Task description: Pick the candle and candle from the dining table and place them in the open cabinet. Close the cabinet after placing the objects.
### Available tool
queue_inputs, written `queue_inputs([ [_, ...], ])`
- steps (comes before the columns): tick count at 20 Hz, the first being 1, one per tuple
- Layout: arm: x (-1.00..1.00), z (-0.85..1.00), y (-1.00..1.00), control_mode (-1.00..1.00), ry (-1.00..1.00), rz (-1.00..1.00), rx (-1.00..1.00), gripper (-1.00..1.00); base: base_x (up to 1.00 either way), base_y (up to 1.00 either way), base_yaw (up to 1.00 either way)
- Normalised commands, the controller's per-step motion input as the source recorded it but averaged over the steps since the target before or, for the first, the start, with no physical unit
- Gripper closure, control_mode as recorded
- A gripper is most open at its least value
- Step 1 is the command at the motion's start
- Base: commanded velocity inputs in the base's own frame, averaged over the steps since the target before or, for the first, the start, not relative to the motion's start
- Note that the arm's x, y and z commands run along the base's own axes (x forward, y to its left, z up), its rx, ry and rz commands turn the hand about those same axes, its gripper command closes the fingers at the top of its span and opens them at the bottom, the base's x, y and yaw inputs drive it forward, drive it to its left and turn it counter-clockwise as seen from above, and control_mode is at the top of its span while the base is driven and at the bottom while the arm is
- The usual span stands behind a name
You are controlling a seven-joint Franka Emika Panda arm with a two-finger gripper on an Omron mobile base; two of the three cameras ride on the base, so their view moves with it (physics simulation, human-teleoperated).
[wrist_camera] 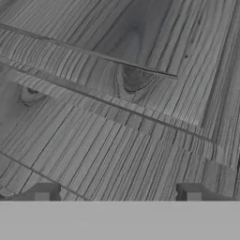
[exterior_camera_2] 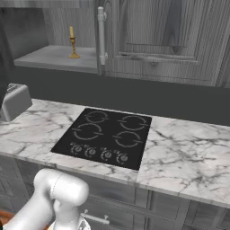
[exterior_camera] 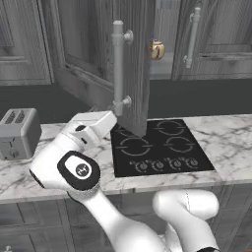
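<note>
The yellow taper candle (exterior_camera_2: pixel 71 32) in its gold candlestick stands upright on the cabinet shelf (exterior_camera_2: pixel 54 57), right of the middle of its visible part in the right base view, so it looks already delivered. In the left base view something small, round and cream-and-gold (exterior_camera: pixel 157 49) shows on the shelf past the edge of the open door (exterior_camera: pixel 106 54); whether it is the second candle or a jar I cannot tell, and no stubby olive candle can be made out anywhere.

The cabinet door swings out toward the near side over the marble countertop (exterior_camera: pixel 229 142) and the black cooktop (exterior_camera: pixel 157 146), its long silver bar handle (exterior_camera: pixel 118 66) facing the arm. The hand (exterior_camera: pixel 93 125) is lifted to just below and left of that handle, and the hand view looks straight at grey wood grain with panel grooves close up. That placement suggests the closing step: pressing on the door face to swing it shut.

The fingertips (wrist_camera: pixel 41 194) stand far apart at the bottom corners of the hand view, jaws wide and empty. Whether they touch the wood is hard to say. A toaster (exterior_camera: pixel 18 132) sits at the left, partly cut off. The dining table lies outside these views.
</note>
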Motion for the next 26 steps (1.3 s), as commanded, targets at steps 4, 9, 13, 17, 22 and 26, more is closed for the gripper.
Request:
queue_inputs([
  [4, 0.0, 0.25, -0.87, -1.0, -0.08, 0.25, 0.28, -1.0, 0.0, 0.0, 0.0],
  [9, 0.08, 0.31, -0.85, -1.0, -0.07, 0.25, 0.28, -1.0, 0.0, 0.0, 0.0],
  [13, 0.22, 0.4, -0.82, -1.0, -0.05, 0.25, 0.3, -1.0, 0.0, 0.0, 0.0],
  [17, 0.26, 0.42, -0.8, -1.0, -0.04, 0.25, 0.3, -1.0, 0.0, 0.0, 0.0],
  [22, 0.34, 0.47, -0.74, -1.0, -0.02, 0.26, 0.31, -1.0, 0.0, 0.0, 0.0],
  [26, 0.42, 0.52, -0.67, -1.0, 0.0, 0.26, 0.28, -1.0, 0.0, 0.0, 0.0],
])
